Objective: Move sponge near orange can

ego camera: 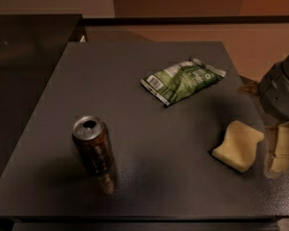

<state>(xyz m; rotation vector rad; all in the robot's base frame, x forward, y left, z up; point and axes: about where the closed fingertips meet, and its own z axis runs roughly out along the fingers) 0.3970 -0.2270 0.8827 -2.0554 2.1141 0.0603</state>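
We see the sponge lying flat at the table's 4 o'clock side, its long axis running from 1 to 7 o'clock. The orange can stands upright well apart at 8 o'clock, its dark markings unreadable. At the sponge's 3 o'clock, just beside it, hangs the pincer, cut off by the view's edge; it is fully open.

The orange can stands upright on the counter at lower left of the frame. The snack bag lies flat at upper right of centre. The sponge lies at lower right, well apart from the can. The gripper sits just right of the sponge, at the frame's right edge.
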